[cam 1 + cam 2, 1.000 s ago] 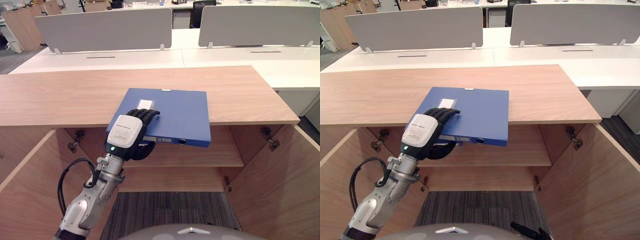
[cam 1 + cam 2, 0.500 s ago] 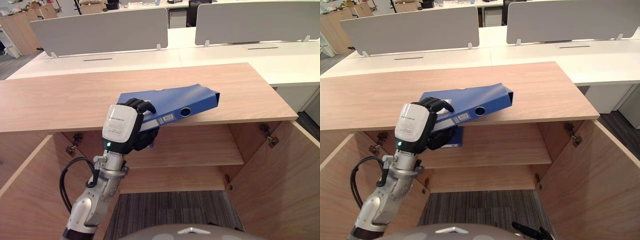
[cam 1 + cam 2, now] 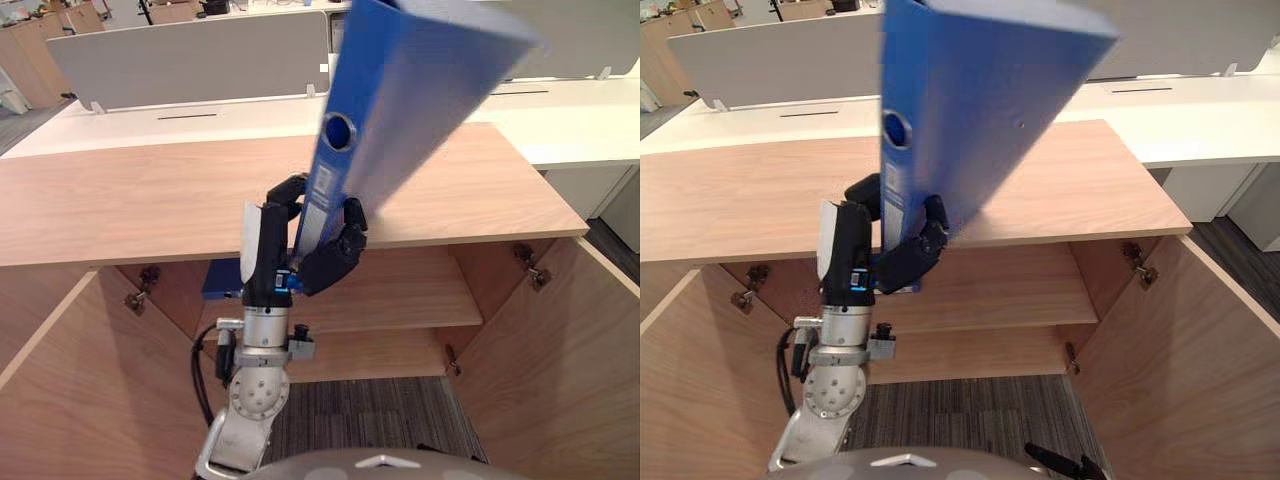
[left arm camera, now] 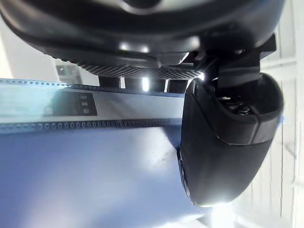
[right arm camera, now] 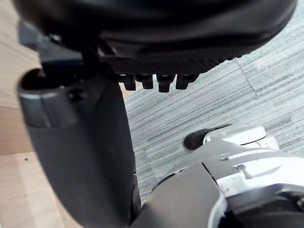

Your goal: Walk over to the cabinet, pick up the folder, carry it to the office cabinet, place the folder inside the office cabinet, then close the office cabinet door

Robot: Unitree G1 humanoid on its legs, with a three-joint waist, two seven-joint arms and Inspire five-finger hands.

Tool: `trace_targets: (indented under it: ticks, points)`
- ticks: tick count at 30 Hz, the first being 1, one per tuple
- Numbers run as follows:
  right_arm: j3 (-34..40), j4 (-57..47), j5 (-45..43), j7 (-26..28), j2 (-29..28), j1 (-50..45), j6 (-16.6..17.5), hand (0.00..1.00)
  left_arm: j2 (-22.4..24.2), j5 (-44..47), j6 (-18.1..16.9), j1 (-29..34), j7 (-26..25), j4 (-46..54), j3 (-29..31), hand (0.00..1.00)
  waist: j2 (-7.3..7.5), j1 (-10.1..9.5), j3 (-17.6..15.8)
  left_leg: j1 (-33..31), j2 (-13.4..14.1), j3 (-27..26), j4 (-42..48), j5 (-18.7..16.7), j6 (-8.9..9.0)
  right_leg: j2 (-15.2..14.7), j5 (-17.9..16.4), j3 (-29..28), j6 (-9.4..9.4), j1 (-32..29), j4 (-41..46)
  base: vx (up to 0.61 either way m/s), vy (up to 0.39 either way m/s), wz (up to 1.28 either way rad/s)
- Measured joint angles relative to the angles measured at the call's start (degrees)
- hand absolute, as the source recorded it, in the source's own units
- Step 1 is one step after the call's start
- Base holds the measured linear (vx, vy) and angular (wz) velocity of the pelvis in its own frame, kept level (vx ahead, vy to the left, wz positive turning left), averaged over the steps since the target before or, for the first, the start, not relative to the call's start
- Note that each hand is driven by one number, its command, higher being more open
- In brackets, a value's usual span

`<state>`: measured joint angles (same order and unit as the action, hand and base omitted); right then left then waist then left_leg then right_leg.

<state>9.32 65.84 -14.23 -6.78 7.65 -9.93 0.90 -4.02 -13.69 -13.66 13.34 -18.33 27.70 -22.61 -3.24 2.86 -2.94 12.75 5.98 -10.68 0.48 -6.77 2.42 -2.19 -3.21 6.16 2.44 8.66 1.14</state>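
Note:
The blue folder (image 3: 420, 90) stands nearly upright in the air above the front edge of the wooden cabinet top (image 3: 130, 190), its spine with the round finger hole facing me. My left hand (image 3: 325, 255) is shut on the folder's lower end, fingers on one side and thumb on the other. In the left wrist view the folder (image 4: 95, 180) lies against the palm under the thumb (image 4: 228, 137). My right hand (image 5: 80, 152) hangs low over the grey carpet with relaxed fingers and holds nothing.
The cabinet below stands open, with a door swung out on the left (image 3: 60, 390) and on the right (image 3: 560, 370) and a shelf (image 3: 400, 295) inside. A blue object (image 3: 220, 282) lies on that shelf's left end. White desks with grey dividers (image 3: 190, 60) stand behind.
My left hand has lifted the folder off the cabinet top and swung it from lying flat, through a tilt, to nearly upright. The wrist has turned with it.

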Motion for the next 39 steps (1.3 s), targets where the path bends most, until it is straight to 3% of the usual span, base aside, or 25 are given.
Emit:
trace_targets:
  ticks: [7, 10, 12, 18, 24, 33, 39]
  points:
    - [-1.47, -5.55, -6.32, -2.17, -0.54, -1.68, 0.67, 1.00, -0.11, 19.03, 0.08, 1.63, 4.62, -0.93, -3.24, 0.00, -0.13, 0.09, 0.89, -1.13, 0.08, -1.52, 0.17, 0.01, 0.00, 0.19, 0.02, -1.74, -0.01, -2.42, 1.12, 0.01, 0.002, -0.13]
    - [-1.41, -15.27, -8.52, -2.59, -2.27, -4.25, 1.36, 1.00, -0.13, 30.73, 0.63, 1.89, 8.42, -1.94, -2.76, 0.00, 0.06, 0.28, 1.01, -1.09, 0.09, -1.95, 0.17, 0.00, 0.00, 0.23, 0.03, -2.16, -0.01, -2.78, 1.41, -0.01, 0.002, -0.08]
    - [-1.48, -21.58, -10.59, -2.56, -4.24, -5.39, 2.25, 1.00, -0.07, 32.81, 0.77, 2.54, 9.50, -1.94, -1.56, 0.00, 0.32, 0.34, 1.18, -1.07, 0.19, -2.49, 0.22, -0.03, 0.00, 0.38, 0.08, -2.67, -0.04, -3.13, 1.59, -0.03, -0.004, -0.15]
    - [-1.90, -47.56, -13.00, -1.27, -9.93, -9.97, 5.00, 1.00, 0.06, 33.51, 1.04, 5.41, 10.72, -1.93, 5.27, 0.00, 0.65, 0.30, 1.29, -1.71, 0.22, -3.31, 1.29, -0.77, -0.13, 0.37, 0.36, -3.60, 0.10, -3.85, 1.79, -0.02, 0.002, -0.08]
    - [-4.29, -67.86, -12.15, 0.38, -11.60, -12.35, 7.22, 1.00, 0.24, 32.50, 1.21, 6.12, 11.09, -1.93, 10.81, 0.00, 1.87, 0.34, 0.49, -1.68, 0.17, -5.51, 1.81, -1.36, -0.21, 0.55, 1.00, -5.67, 0.28, -4.78, 1.39, 0.01, 0.015, -0.18]
    - [-5.07, -84.87, -5.28, 2.50, -11.18, -12.02, 7.63, 1.00, 1.78, 29.29, 1.23, 5.77, 10.23, -1.92, 14.60, 0.00, 1.52, 0.54, 0.12, -0.92, -0.35, -6.21, 1.88, -1.89, -0.86, 0.33, 1.86, -7.89, 0.71, -4.87, 0.50, 0.00, 0.016, -0.13]
    - [-3.83, -90.91, -3.27, 2.48, -7.42, -7.04, 9.44, 1.00, 2.19, 28.83, 1.23, 5.36, 10.04, -1.93, 15.10, 0.00, 1.17, 0.57, -0.17, -0.99, -0.53, -6.86, 2.04, -2.23, -0.97, 0.31, 3.13, -8.99, 0.97, -4.95, -0.53, -0.04, 0.006, -0.09]
